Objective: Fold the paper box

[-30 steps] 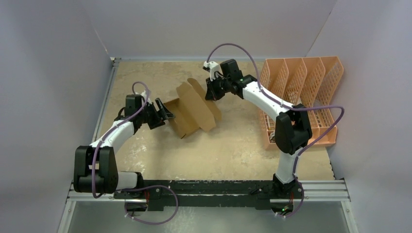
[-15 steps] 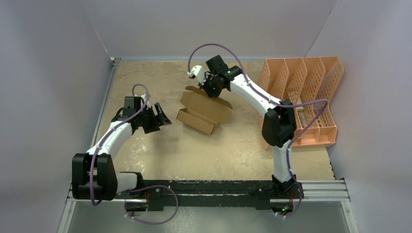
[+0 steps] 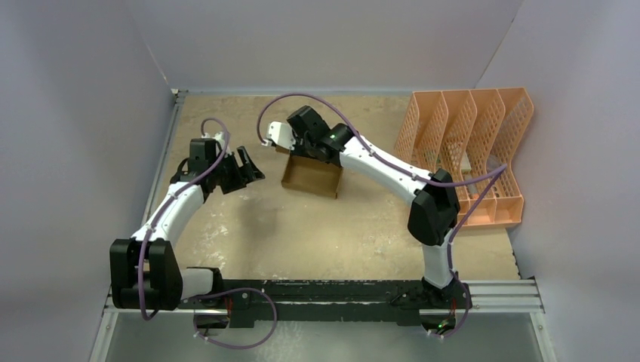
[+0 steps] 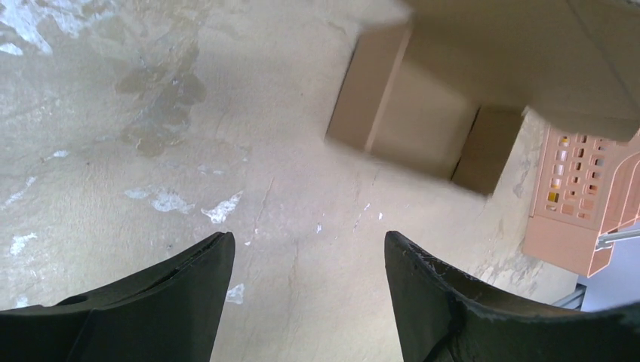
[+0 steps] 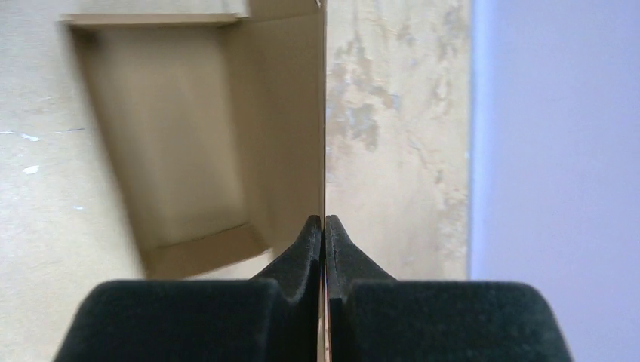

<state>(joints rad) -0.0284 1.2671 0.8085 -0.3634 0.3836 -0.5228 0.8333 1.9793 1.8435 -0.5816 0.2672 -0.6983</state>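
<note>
1. My right claw [image 5: 324, 223] is pinched closed on a thin cardboard panel of the brown paper box [image 3: 311, 175].
2. The box sits open-topped on the mottled tan surface [image 3: 317, 234], toward the back middle, between the two arms.
3. My left claw [image 4: 306, 243] hangs with its jaws wide apart, holding nothing, just left of the box and not touching it.
4. A peach perforated file organizer [image 3: 472, 143] stands at the far right.
</note>
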